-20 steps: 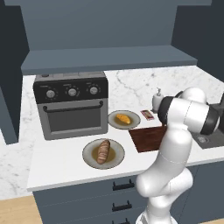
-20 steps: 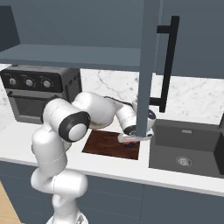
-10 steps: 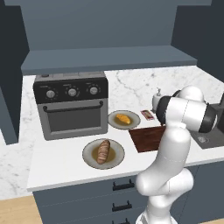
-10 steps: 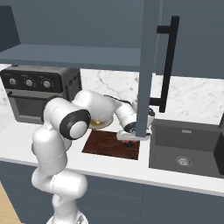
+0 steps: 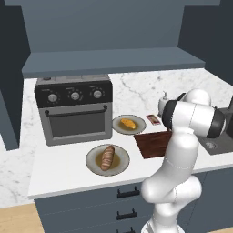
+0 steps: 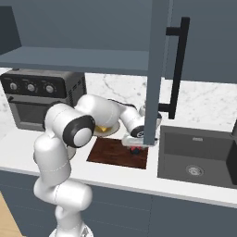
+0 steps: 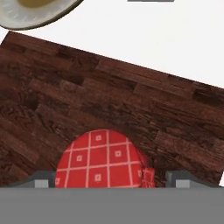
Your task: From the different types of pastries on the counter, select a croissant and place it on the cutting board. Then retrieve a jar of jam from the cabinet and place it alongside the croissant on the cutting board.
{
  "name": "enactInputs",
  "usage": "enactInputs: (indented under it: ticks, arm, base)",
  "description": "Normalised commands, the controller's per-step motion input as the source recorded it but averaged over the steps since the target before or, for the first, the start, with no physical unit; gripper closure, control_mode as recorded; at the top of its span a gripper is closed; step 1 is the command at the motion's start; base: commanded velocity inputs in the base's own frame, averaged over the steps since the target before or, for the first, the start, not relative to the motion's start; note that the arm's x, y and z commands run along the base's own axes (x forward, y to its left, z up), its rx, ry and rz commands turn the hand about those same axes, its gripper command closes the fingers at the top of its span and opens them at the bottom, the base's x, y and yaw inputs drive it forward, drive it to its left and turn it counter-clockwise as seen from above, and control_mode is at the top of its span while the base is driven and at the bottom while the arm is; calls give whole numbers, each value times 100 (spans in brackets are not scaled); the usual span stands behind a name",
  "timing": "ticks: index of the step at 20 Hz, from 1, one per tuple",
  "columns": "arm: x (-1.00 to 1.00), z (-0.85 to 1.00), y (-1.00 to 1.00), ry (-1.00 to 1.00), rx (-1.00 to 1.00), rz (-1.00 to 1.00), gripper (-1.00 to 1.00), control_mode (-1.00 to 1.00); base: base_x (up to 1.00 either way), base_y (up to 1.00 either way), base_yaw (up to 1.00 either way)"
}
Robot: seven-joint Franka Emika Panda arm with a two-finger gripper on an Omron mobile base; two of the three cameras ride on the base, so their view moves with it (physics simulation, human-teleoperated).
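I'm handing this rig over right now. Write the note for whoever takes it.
Gripper: open, fingers either side of the jar of jam, low over the cutting board.
Jar of jam: on the board, at its sink end.
Croissant: on its plate on the counter, behind the board, not on it.
Brown striped pastry: on the front plate.
Done: jar on the board.
Left: lift the hand clear; croissant not yet on the board beside the jar.
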Motion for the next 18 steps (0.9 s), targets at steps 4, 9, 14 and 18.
enactInputs:
  ticks: [4, 9, 14, 18]
  arm:
    - [0, 10, 0, 4, 0, 0, -100, -100]
    - [0, 36, 0, 4, 0, 0, -100, -100]
    - [15, 42, 17, 7, -4, 0, -100, -100]
    - [28, 35, 75, 7, -16, -1, -100, -100]
  base:
    - [0, 0, 0]
    - [0, 0, 0]
    - [0, 0, 0]
    - [0, 0, 0]
